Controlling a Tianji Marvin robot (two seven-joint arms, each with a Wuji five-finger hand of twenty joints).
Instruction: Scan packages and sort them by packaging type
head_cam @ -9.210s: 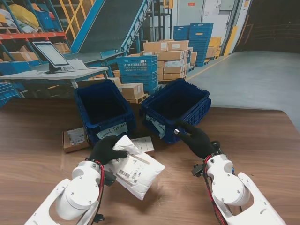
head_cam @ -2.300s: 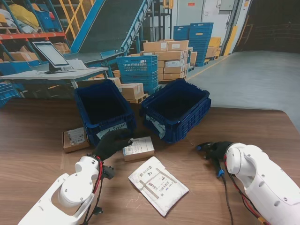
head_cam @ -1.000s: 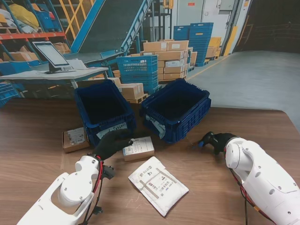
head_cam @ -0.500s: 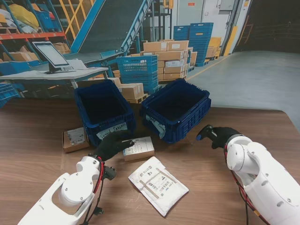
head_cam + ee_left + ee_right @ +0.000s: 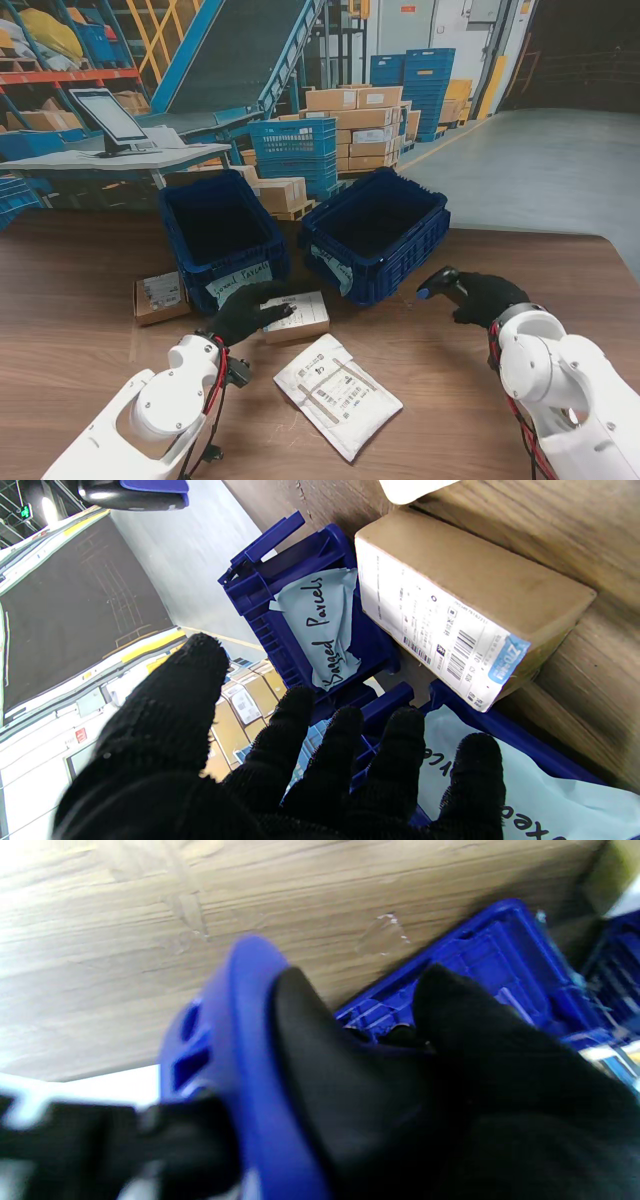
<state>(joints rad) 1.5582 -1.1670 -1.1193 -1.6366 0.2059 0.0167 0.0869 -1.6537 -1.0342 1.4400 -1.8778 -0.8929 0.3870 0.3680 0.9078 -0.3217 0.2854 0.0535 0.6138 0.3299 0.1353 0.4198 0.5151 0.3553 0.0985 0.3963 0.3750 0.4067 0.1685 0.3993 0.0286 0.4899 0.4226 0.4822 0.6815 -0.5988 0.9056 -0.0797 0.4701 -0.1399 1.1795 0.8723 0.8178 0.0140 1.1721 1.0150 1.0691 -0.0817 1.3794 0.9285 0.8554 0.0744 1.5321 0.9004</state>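
So there's a big brown wood-grain table (image 5: pixel 90 350) and everything sits on it. Biggest things are two dark blue plastic crates: the right blue crate (image 5: pixel 375 235) with a taped paper label reading "Bagged Parcels" (image 5: pixel 320 625), and the left blue crate (image 5: pixel 220 232) just beside it. Nearer to me than the right crate lies a flat white plastic mailer bag (image 5: pixel 338 394), well apart from both crates. A small brown cardboard box with a white barcode label (image 5: pixel 297 313) sits right in front of the gap between the crates. Another small cardboard box (image 5: pixel 160 296) is left of the left crate. Left black-gloved hand (image 5: pixel 245 313) has fingers spread, hovering above the labelled box's edge, holding nothing. Right black-gloved hand (image 5: pixel 487 296) is wrapped around a blue-and-black handheld scanner (image 5: pixel 436 283), just right of the right crate.
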